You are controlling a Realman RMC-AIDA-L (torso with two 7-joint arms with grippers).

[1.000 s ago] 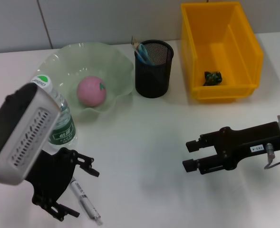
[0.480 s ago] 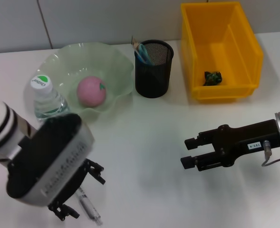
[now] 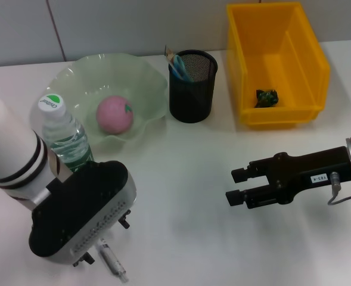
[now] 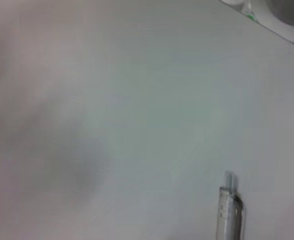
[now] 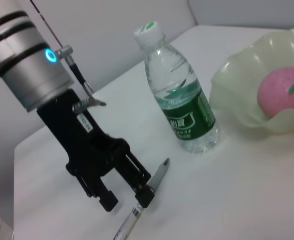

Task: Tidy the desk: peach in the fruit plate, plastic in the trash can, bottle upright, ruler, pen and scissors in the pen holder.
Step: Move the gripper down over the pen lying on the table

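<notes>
Left gripper (image 5: 122,192) descends on the last stray pen (image 3: 111,260).
Head view: pen lies on the desk beside the upright bottle (image 3: 65,136); right gripper (image 3: 239,185) waits open, empty. Left wrist view: the pen's clip end shows. Right wrist view: fingers spread, apparently astride the pen, nothing gripped; light, slick, best pinched mid-barrel.

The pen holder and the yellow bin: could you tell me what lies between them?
Nothing: the head view shows only bare table between the pen holder and the yellow bin.
</notes>
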